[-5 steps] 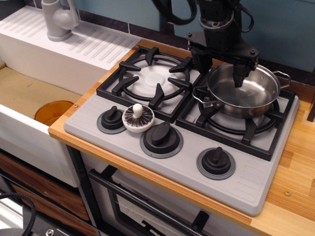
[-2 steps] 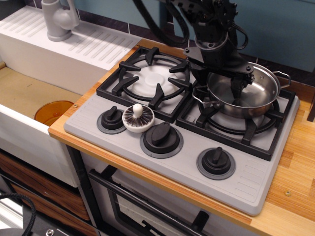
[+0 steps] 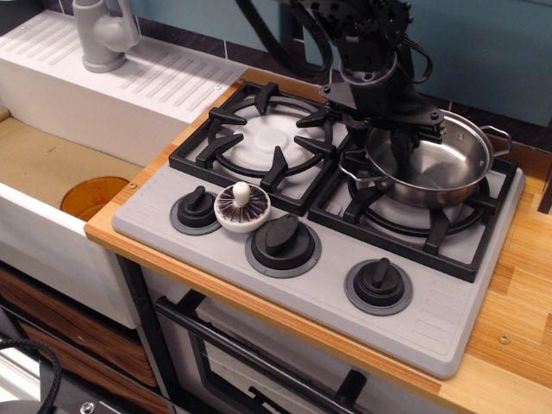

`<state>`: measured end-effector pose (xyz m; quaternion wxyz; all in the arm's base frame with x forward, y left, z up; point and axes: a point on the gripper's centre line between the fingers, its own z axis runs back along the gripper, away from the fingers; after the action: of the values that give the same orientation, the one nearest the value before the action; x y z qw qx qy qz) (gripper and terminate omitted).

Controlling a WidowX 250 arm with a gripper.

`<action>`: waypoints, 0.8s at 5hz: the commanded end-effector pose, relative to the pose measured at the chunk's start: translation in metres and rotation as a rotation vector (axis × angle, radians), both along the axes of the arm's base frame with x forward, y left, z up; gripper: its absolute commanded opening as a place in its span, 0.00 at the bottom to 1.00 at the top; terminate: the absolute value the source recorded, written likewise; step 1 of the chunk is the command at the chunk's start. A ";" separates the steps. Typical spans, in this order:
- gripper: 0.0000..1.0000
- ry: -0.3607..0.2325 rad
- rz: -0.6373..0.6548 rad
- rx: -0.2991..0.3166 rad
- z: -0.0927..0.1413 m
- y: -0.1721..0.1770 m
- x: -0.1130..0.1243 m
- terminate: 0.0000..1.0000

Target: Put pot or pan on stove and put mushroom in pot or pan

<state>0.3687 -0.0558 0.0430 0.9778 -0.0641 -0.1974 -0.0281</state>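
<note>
One shiny round steel pot (image 3: 429, 161) sits on the stove's (image 3: 302, 285) right black grate, the gripper (image 3: 390, 148) parted over its rim, the ribbed mushroom (image 3: 241, 207) among the knobs.

No readable text, label, number or sign appears anywhere.

A white faucet (image 3: 102, 34) stands behind a sink (image 3: 52, 164) holding an orange disc (image 3: 90, 196).

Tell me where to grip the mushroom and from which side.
Grip the mushroom by its short white knob stem, coming straight down from above. It lies gills-up on the stove between two black knobs, so the stem sticks up while the knobs crowd its sides.
</note>
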 end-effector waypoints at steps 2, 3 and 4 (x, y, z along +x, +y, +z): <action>0.00 0.045 -0.007 0.015 0.039 0.000 -0.003 0.00; 0.00 0.082 -0.016 0.018 0.056 0.004 -0.008 0.00; 0.00 0.091 -0.040 0.019 0.067 0.013 -0.007 0.00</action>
<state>0.3507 -0.0426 0.0761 0.9924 -0.0618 -0.0953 -0.0474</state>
